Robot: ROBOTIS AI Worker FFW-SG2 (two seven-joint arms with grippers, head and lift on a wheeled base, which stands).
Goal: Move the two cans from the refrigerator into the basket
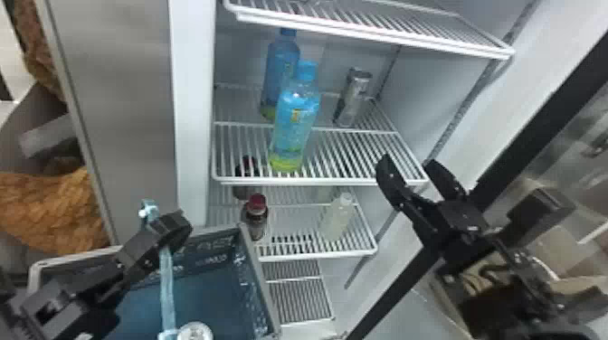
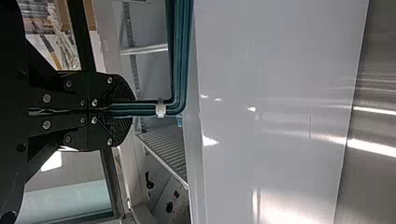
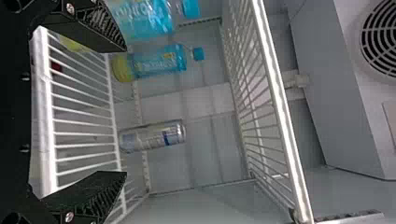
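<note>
Left gripper (image 1: 175,228): clamping firmly closed around the handle (image 1: 167,289); any slip there could be tipping the load.
Basket (image 1: 263,280): facing us open-mouthed, rim showing near the lower shelves; a round silver top (image 1: 194,332) is peeking out inside, probably one can.
Blue bottles (image 1: 294,126): crowding the left; a sideways swing could be toppling the front one.
Shelf (image 1: 316,181): offering bare wire right of the bottles, but its front rail could be catching a low finger.
Remaining can (image 1: 355,97): standing upright at the back; a short reach could be nudging it over.
Right gripper (image 1: 408,162): gaping wide, holding nothing; too far right, it could be scraping the side wall (image 1: 402,99).
</note>
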